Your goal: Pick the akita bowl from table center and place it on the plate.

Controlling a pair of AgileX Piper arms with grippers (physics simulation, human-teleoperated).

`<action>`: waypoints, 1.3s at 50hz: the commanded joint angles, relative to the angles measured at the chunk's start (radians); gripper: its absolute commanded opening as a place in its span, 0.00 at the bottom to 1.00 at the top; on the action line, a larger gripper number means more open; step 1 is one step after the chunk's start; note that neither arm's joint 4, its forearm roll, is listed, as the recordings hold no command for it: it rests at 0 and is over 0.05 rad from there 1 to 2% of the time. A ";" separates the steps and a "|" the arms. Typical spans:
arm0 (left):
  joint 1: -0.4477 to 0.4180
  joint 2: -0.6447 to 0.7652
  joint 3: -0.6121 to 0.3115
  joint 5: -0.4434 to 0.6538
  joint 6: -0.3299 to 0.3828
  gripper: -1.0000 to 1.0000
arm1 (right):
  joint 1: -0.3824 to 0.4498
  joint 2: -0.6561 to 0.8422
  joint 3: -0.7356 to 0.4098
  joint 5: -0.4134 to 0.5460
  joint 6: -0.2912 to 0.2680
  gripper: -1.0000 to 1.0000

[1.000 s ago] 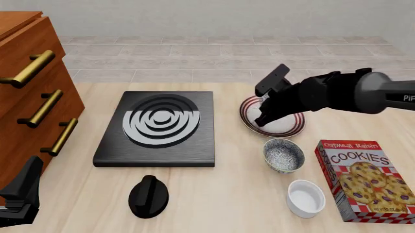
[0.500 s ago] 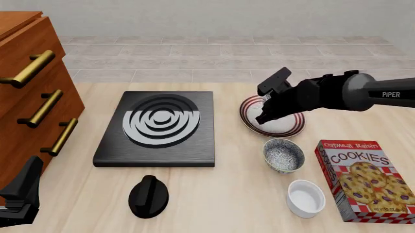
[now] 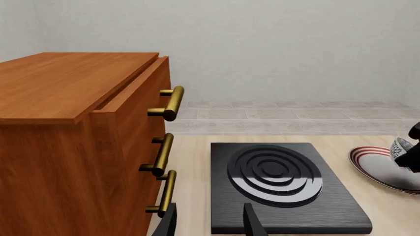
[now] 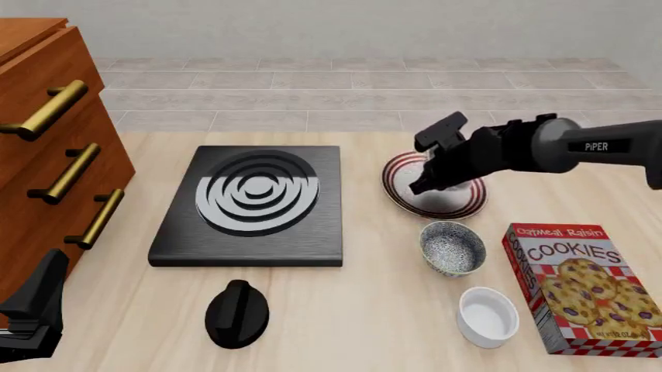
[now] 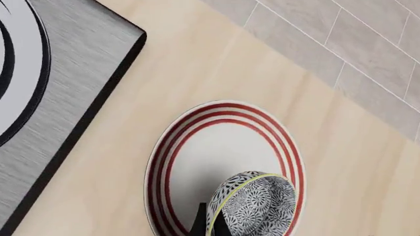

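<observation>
Right gripper (image 4: 427, 175) pinches rim of akita bowl (image 5: 253, 204), bowl held over plate (image 5: 196, 162), inside striped rim. Versus one second ago, arm sits straighter and slimmer in front view, bowl unreleased; placement judged near. Left gripper (image 3: 210, 221) spread, idle beside stove slab (image 3: 282, 189).

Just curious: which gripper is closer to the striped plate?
Right. The right gripper is over the plate, holding a bowl; the left gripper sits far off at the near-left corner.
</observation>
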 commanded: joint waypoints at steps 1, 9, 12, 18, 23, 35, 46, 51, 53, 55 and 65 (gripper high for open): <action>0.000 0.000 0.000 0.000 0.000 1.00 | -0.027 0.051 -0.041 0.011 0.021 0.00; 0.000 0.000 0.000 0.000 0.000 1.00 | -0.034 0.077 -0.034 0.005 0.020 0.00; 0.000 0.000 0.000 0.000 0.000 1.00 | -0.034 0.085 -0.026 0.001 0.012 0.00; 0.000 0.000 0.000 0.000 0.000 1.00 | -0.022 0.079 -0.012 -0.001 0.015 0.00; 0.000 0.000 0.000 0.000 0.000 1.00 | -0.005 0.087 -0.012 -0.002 0.016 0.00; 0.000 0.000 0.000 0.000 0.000 1.00 | 0.014 0.069 0.005 -0.013 0.015 1.00; 0.000 0.000 0.000 0.000 0.000 1.00 | 0.018 0.047 0.012 -0.012 -0.010 1.00; 0.000 0.000 0.000 0.000 0.000 1.00 | 0.018 0.043 0.009 -0.008 -0.012 1.00; 0.000 0.000 0.000 0.000 0.000 1.00 | 0.021 0.040 0.012 -0.010 -0.012 1.00; 0.000 0.000 0.000 0.000 0.000 1.00 | 0.024 0.039 0.014 -0.011 -0.012 1.00; 0.000 0.000 0.000 0.000 0.000 1.00 | 0.029 -0.017 0.036 0.000 -0.030 1.00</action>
